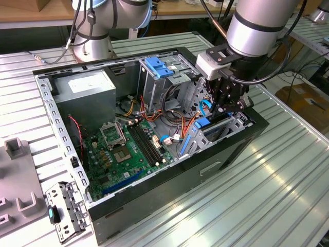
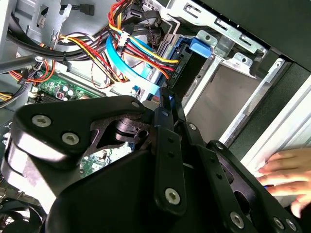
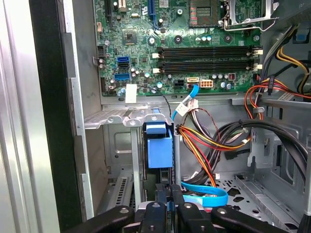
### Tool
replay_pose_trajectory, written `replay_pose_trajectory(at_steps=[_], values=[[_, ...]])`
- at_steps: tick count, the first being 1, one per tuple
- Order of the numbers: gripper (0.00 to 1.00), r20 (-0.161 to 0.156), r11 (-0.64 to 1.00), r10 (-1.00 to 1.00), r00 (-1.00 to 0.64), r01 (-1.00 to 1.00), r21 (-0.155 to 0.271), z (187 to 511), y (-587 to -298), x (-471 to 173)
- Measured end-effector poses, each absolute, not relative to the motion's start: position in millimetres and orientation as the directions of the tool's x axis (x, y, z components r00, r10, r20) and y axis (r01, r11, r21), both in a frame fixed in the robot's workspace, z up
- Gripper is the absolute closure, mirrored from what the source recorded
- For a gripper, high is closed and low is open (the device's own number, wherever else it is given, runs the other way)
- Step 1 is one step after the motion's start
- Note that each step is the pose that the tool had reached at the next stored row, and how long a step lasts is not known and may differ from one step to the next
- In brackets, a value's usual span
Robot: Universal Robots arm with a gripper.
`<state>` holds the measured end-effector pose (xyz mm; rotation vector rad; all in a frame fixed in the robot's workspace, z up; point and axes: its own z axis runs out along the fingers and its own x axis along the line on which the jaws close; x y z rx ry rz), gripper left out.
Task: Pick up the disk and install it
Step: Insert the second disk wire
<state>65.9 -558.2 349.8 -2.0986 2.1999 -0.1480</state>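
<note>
Blue plastic marks the disk (image 3: 159,150), which stands on edge in the metal drive bay (image 3: 116,118) at the front corner of the open computer case (image 1: 169,177). The gripper (image 3: 170,196) sits directly over the disk's upper edge, its black fingers (image 3: 161,194) drawn close together on either side of that edge; whether they actually clamp it I cannot tell.

Room around the bay is tight. The case's black front wall runs just beside the bay on one side, and a bundle of orange, yellow and black wires (image 3: 214,145) crowds the other. A flat blue ribbon cable (image 3: 206,194) loops near the disk's edge, close to the fingers.

The exterior view places the gripper (image 1: 229,100) low inside the case, above the bay, with the motherboard (image 1: 128,149) and grey power supply (image 1: 85,92) well apart from it toward the exterior view's left. A pale-blue latch plate (image 1: 158,67) stands on the upper drive cage behind the bay.

The second wrist view adds a person's hand (image 2: 286,170) resting on the table outside the case's front wall, and shows the disk's blue tab (image 2: 198,46) seated against the bay frame.
</note>
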Motion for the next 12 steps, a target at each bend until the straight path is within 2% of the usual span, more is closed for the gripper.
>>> replay_pose_trajectory(at_steps=[6,9,12], values=[[0.84,-0.005,0.047,-0.999,-0.047,-0.989,-0.137,349.8,-558.3,65.9],[0.84,-0.033,0.051,-0.998,-0.047,-0.989,-0.136,349.6,-560.3,65.9],[0.84,-0.038,0.052,-0.998,-0.047,-0.989,-0.136,348.6,-565.0,65.8]])
